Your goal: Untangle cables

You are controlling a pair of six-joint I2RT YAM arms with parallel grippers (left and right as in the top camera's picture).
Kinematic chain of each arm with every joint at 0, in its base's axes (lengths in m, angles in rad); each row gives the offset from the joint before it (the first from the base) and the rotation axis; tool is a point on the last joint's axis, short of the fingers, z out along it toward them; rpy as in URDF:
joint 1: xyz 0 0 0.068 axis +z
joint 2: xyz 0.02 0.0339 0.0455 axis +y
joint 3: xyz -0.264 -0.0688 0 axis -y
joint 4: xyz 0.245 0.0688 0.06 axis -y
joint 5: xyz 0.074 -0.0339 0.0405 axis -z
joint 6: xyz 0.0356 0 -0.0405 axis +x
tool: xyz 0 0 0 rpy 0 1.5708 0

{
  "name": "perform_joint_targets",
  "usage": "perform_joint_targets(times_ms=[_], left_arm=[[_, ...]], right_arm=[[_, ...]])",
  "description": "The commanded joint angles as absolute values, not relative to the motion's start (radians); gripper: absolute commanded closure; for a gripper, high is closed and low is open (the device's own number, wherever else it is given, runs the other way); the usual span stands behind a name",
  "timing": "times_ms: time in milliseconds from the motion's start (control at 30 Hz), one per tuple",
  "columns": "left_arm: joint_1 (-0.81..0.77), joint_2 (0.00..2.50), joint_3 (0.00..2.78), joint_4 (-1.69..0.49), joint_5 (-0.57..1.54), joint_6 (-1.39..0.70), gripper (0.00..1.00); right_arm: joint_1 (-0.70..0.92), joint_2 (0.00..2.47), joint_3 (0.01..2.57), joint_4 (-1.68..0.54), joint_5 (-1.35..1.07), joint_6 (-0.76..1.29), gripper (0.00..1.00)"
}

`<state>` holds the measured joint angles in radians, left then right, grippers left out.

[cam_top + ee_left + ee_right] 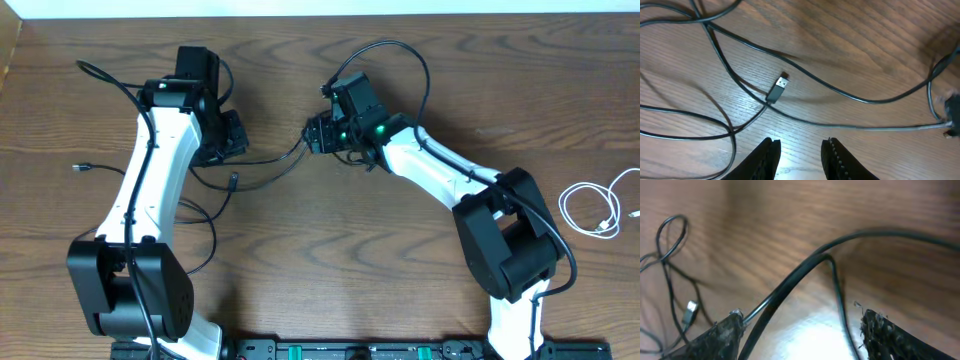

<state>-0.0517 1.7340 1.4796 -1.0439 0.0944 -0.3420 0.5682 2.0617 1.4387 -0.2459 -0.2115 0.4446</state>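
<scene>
Now the left claw [801, 146] stands partly open and empty, the black cables [865, 100] lying on the table [865, 40] just ahead of it, plug [777, 89] nearest; the right claw [802, 320] gapes wide astride one strand [790, 281], unclamped, which stretches across toward the left claw

Both arms matched: left arm [158, 190] and right arm [440, 165] had white link shells with bulky black joint housings. A thick black cable [143, 178] ran along the left link. A green LED [380, 128] was lit at the right wrist. Left gripper [801, 146] fingers [837, 160] were black with ribbed inner faces. Right gripper [802, 320] pads [885, 332] were black and rough-textured.
</scene>
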Motion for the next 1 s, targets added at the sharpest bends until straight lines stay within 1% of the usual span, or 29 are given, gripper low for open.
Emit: perform_joint_targets(times_ms=[0,200,233,400,433,467,533,600,867,967], left_arm=[[-0.080,1.745,1.475,-1.049,0.120,-0.329,0.67],[-0.120,1.745,1.475,-1.019,0.120,-0.329,0.66],[-0.127,1.745,1.475,-0.997,0.120,-0.329,0.61],[-0.137,1.745,1.475,-0.916,0.120,-0.329,0.48],[-0.137,1.745,1.475,-0.908,0.119,-0.329,0.46],[-0.137,1.745,1.475,-0.901,0.119,-0.329,0.41],[-0.137,1.747,1.475,-0.896,0.119,-0.329,0.38],[-0.137,1.760,1.475,-0.890,0.118,-0.329,0.32],[-0.137,1.902,1.475,-0.863,0.116,-0.330,0.31],[-0.137,1.958,1.475,-0.841,0.116,-0.384,0.31]], right_arm=[[0.523,2.067,1.442,-0.262,-0.148,0.453,0.27],[0.437,2.067,1.442,-0.354,-0.149,0.452,0.23],[0.415,2.067,1.442,-0.368,-0.161,0.453,0.23],[0.379,2.067,1.441,-0.414,-0.303,0.459,0.19],[0.381,2.067,1.442,-0.424,-0.307,0.460,0.19],[0.387,2.067,1.442,-0.435,-0.307,0.459,0.19],[0.398,2.067,1.441,-0.443,-0.307,0.460,0.18],[0.414,2.067,1.441,-0.446,-0.307,0.459,0.18],[0.453,2.067,1.441,-0.445,-0.306,0.459,0.16],[0.466,2.067,1.441,-0.445,-0.306,0.459,0.16]])
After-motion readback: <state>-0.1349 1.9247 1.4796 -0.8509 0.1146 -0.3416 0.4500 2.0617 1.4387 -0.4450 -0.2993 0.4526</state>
